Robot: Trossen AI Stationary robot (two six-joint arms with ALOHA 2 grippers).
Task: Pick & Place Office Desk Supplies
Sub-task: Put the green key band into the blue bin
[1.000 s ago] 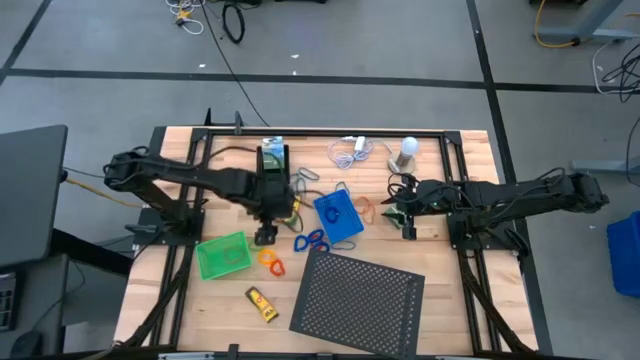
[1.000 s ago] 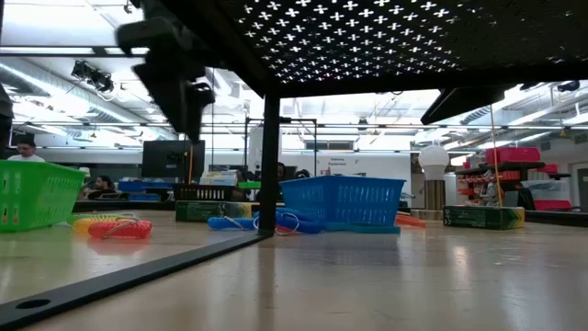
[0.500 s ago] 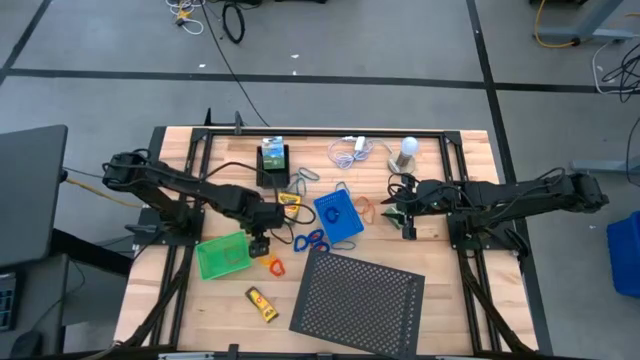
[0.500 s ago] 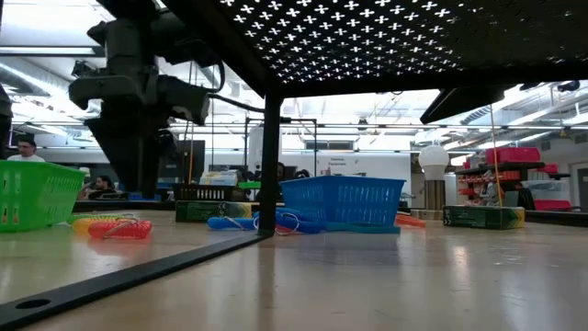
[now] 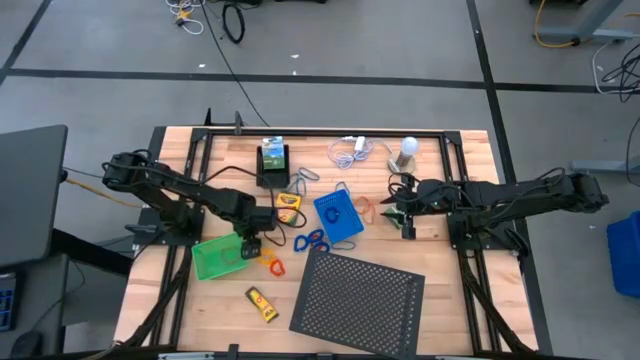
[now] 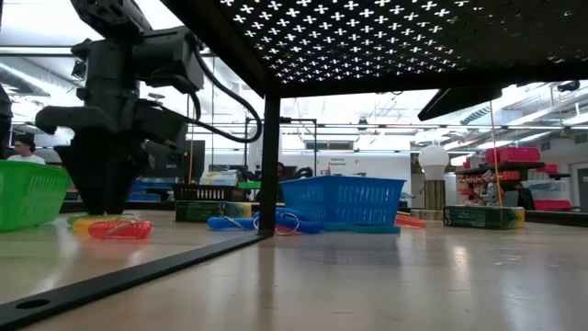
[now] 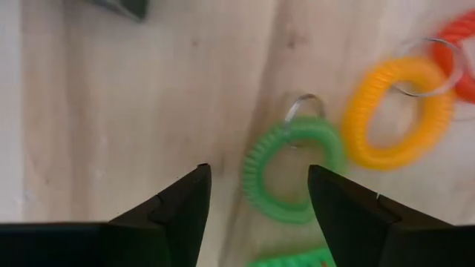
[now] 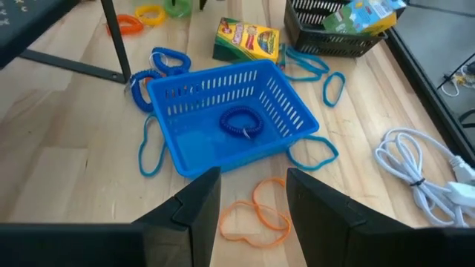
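My left gripper [image 5: 250, 244] [image 7: 256, 204] points down, open, just above the table beside the green tray [image 5: 218, 258]. A green coil loop [image 7: 292, 170] with a metal ring lies flat on the wood between its fingertips, nearer one finger; I see no touch. Beside it lie an orange loop [image 7: 397, 111] and a red loop [image 7: 464, 41]. My right gripper [image 5: 403, 216] [image 8: 256, 204] hangs open and empty over the table by the blue tray [image 8: 274, 81], which holds a blue coil [image 8: 241, 122].
The crayon box [image 5: 289, 200] and the black tray [image 5: 273, 160] sit behind the left gripper. Blue loops [image 5: 312, 240] lie by the blue tray, orange bands [image 8: 256, 211] under the right gripper. A black perforated sheet [image 5: 360, 295] stands at the front, a yellow tube [image 5: 262, 303] left of it. White cable [image 5: 350, 152] and bulb [image 5: 405, 150] at the back.
My left gripper has come down close to the table and moved a little toward the left edge and the green tray, uncovering the crayon box. My right arm has kept still.
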